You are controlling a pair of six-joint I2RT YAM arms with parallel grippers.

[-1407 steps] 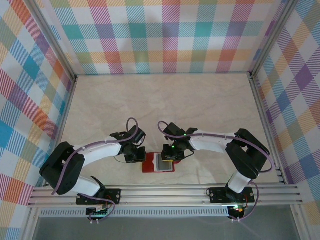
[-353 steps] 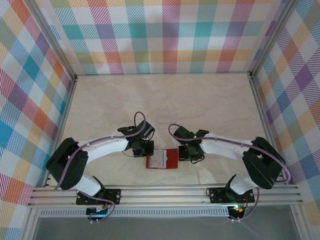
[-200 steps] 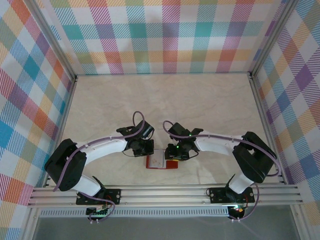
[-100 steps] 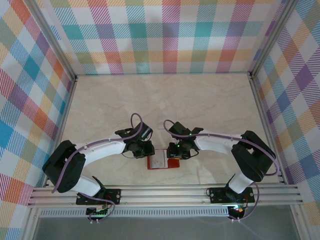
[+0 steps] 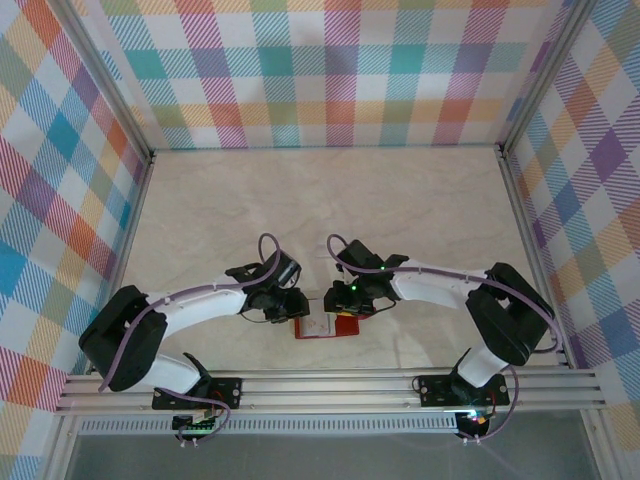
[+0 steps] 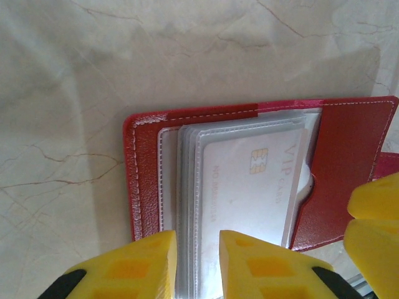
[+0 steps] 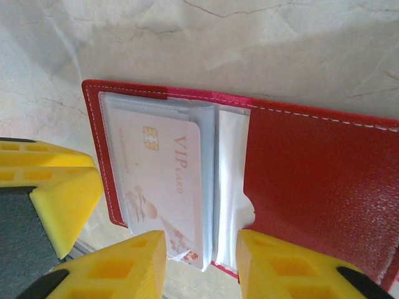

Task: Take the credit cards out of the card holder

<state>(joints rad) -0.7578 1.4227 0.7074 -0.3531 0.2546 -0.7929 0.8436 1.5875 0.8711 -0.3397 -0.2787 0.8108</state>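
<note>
We see bright, soft, even light from above in the overhead view; the tabletop (image 5: 330,190) is pale and slightly washed out, with only faint shadows beneath the arms (image 5: 200,300). Through the left wrist, a broad grey shadow lies over the tabletop around the card holder (image 6: 349,149), and glare whitens the clear sleeves (image 6: 187,187) inside it. The yellow pincer fingers (image 6: 262,268) along the bottom edge look soft and out of focus. Through the right wrist the sleeves glint too, the red leather reads sharp, and the near fingers blur
</note>
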